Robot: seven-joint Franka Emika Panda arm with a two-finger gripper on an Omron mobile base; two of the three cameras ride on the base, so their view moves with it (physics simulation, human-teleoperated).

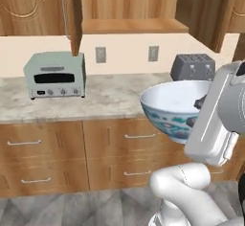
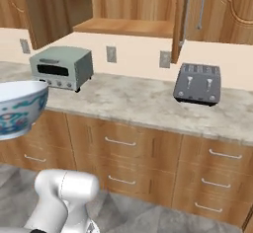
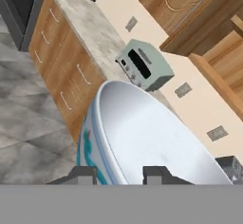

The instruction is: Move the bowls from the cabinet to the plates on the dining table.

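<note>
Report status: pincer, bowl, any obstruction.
Pincer shut on the blue-teal patterned bowl's rim, one finger each side. Bowl held in the air in front of the counter, out of the open cabinet. Nothing seen blocking.

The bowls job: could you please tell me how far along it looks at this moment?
Done: the cabinet stands open and the blue-teal patterned bowl is out of it. In hand: the tool grips that bowl's rim, one fingertip inside and one outside, carrying it in front of the counter. Left: setting it on a plate; the other bowl's status cannot be judged here.
</note>
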